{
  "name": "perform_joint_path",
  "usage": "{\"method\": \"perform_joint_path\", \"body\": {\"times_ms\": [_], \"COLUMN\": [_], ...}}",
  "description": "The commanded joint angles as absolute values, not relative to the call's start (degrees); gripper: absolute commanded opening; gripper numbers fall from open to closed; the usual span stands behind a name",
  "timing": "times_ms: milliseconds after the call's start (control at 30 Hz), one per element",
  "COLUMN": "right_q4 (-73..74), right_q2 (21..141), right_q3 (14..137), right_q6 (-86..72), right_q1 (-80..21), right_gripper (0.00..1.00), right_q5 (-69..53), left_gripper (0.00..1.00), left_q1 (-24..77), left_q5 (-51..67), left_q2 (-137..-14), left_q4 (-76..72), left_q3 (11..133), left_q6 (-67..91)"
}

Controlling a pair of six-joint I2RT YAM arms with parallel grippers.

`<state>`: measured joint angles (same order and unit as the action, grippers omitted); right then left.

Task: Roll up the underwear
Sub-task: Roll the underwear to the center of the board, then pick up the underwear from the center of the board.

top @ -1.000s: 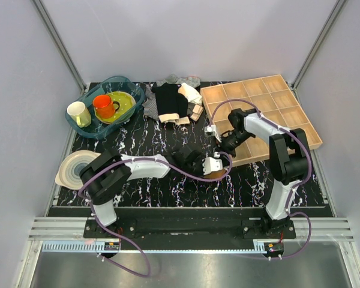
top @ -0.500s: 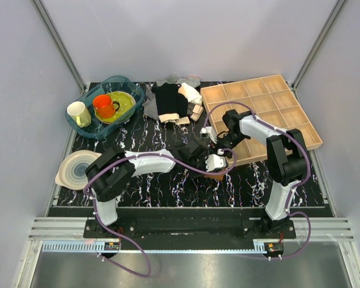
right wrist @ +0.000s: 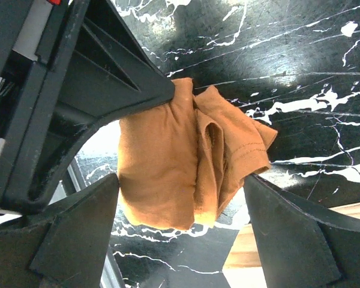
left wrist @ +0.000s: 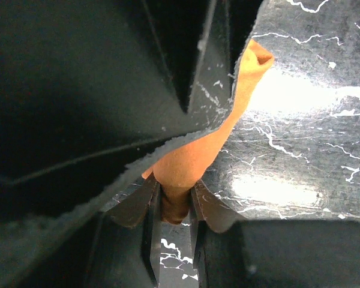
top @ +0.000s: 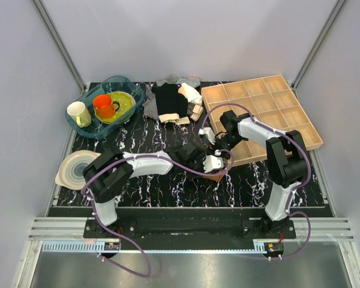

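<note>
Top view: the left gripper [top: 216, 168] and right gripper [top: 219, 146] sit close together over the black marbled worktop [top: 156, 129].

Left wrist view: the left gripper is pinched tight on the rust-brown soft fabric underwear [left wrist: 189, 162].

Right wrist view: the right gripper is spread wide, and the bunched underwear hangs between its fingers.

The underwear [right wrist: 186, 162] is soft, matt rust-orange cloth, finely knit, with a line of stitching showing along one fold. Under it the surface [right wrist: 300, 54] is glossy black with white marble veining, mirroring the lamps in bright patches. The left gripper [left wrist: 174, 204] has jaws of matt black plastic, rough and dusty at the edges. The tray [top: 288, 114] is pale bare wood.
</note>
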<state>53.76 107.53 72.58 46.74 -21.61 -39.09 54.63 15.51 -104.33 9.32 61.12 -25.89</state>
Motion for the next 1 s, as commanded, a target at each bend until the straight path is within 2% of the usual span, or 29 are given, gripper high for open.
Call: {"method": "perform_joint_path", "body": {"times_ms": [0,233,300,333,367,600,800,867,967], "right_q4": [46.06,44.21,44.38,44.82,45.26,45.79,45.62,45.97,47.37], "right_q2": [108.37,107.67,107.84,107.93,108.02,105.03,108.8,109.77,111.7], "right_q3": [66.37,63.28,63.28,63.19,63.28,62.67,62.84,63.19,64.24], "right_q6": [41.4,38.85,38.58,38.5,38.5,39.11,37.71,37.53,37.62], "right_q1": [-23.03,-23.03,-23.03,-23.03,-23.03,-23.03,-23.03,-23.03,-23.03], "right_gripper": [0.92,0.84,0.79,0.72,0.7,0.71,0.69,0.66,0.56], "right_q5": [-31.56,-30.32,-30.76,-31.28,-31.64,-33.66,-32.69,-33.48,-35.24], "left_gripper": [0.19,0.2,0.21,0.22,0.22,0.22,0.22,0.22,0.26], "left_q1": [55.46,55.72,55.72,55.81,55.9,56.25,56.6,56.6,56.6], "left_q5": [13.18,13.88,14.41,14.59,14.68,15.56,14.85,14.85,14.41], "left_q2": [-103.71,-102.31,-102.3,-102.3,-102.39,-102.75,-101.51,-101.51,-101.34], "left_q4": [5.63,3.78,4.48,4.66,5.18,7.47,7.82,8.08,8.0], "left_q3": [58.45,58.18,58.8,59.15,59.76,61.08,61.61,62.14,62.75], "left_q6": [-24.87,-26.36,-26.89,-27.24,-27.42,-28.74,-28.83,-28.65,-28.22]}}
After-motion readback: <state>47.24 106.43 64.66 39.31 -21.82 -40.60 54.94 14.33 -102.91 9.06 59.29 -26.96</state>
